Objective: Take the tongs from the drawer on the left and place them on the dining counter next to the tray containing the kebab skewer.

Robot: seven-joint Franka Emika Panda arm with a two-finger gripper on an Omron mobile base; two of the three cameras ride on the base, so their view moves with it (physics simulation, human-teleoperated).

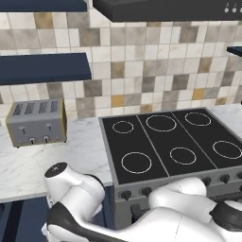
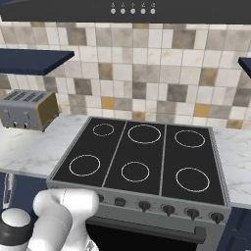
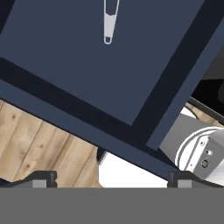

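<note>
The hand view looks down into the wide dark navy drawer [image 3: 109,70], which stands pulled out over a pale wooden plank floor [image 3: 39,135]. On its flat navy bottom lie the slim silvery-grey metal tongs [image 3: 109,24], two thin arms joined at a rounded hinge end that points toward the camera, with the far ends cut off by the top edge of the picture. They lie alone, well apart from the drawer's walls.

The end effector [image 3: 109,179] hovers above the drawer's near rim with its two dark fingertips [image 3: 43,178] spread wide apart and nothing between them. It is well short of the tongs.

From the base views, the white arm [image 1: 75,189] bends down and left below the grey-veined white marble bench [image 1: 56,156] carrying a silver four-slot toaster [image 1: 37,123], beside the black six-ring cooktop [image 1: 170,142].

The step in hand appears to be the reach into the drawer. To do it well, I would advance over the tongs until they sit centred between the fingers, keep the wrist turned as it is so the jaws close across the two arms (not along them), aim near the middle of the length rather than the hinge tip, descend almost to the drawer bottom, and only then close.
</note>
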